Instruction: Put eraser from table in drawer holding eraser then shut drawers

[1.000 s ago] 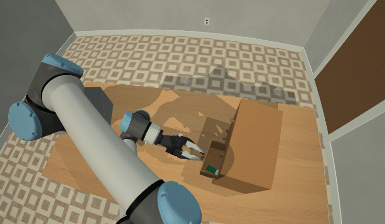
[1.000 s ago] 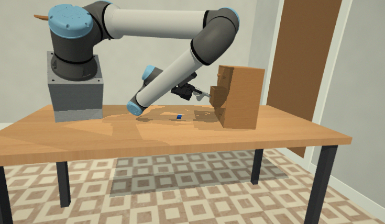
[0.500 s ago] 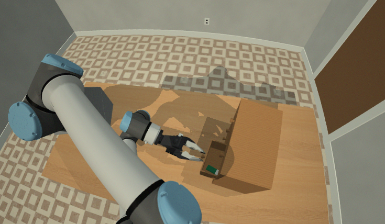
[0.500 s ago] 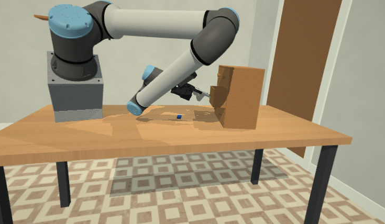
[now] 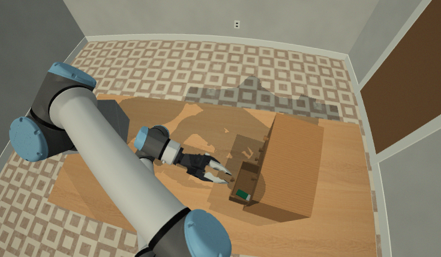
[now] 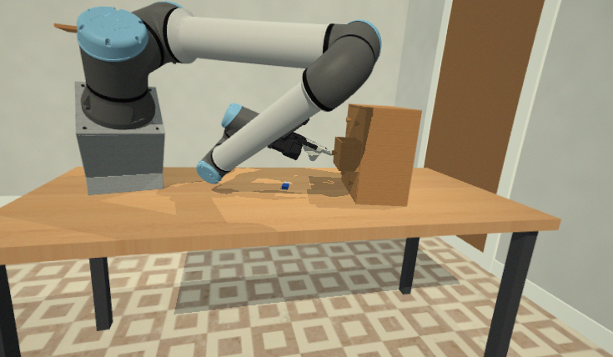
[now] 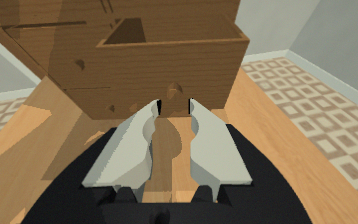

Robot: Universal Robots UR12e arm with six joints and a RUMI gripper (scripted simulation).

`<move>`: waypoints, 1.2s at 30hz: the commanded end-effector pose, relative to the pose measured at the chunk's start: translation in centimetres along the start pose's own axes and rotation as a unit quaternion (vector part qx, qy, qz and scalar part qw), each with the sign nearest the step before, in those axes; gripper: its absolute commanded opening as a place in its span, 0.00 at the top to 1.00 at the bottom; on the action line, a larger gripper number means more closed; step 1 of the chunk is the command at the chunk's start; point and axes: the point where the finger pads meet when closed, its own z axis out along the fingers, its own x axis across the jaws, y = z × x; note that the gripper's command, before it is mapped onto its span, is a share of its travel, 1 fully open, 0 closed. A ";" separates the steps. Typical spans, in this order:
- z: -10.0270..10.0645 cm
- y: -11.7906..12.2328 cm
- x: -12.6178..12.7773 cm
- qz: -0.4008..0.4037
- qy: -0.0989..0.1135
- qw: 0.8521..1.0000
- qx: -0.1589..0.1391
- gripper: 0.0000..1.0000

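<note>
Overhead, the wooden table (image 5: 343,178) stood on a checkered floor (image 5: 183,66) between grey walls, the chest (image 5: 291,166) upright toward its right end, well in from the edges. One drawer (image 5: 244,182) stood pulled out, a green eraser (image 5: 243,194) inside. The gripper (image 5: 227,177) hung just before the drawer's knob (image 7: 174,90), fingers slightly parted, gripping nothing. The blue eraser (image 6: 285,186) lay on open tabletop between arm and chest

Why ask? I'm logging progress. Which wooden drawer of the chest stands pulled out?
The middle-height wooden drawer, the one holding the green eraser, directly in front of the two-jaw gripper. It juts out from the wooden chest; the other drawers look flush.
</note>
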 end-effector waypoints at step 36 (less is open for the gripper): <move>-6.8 1.1 0.0 0.000 0.000 1.000 0.000 0.80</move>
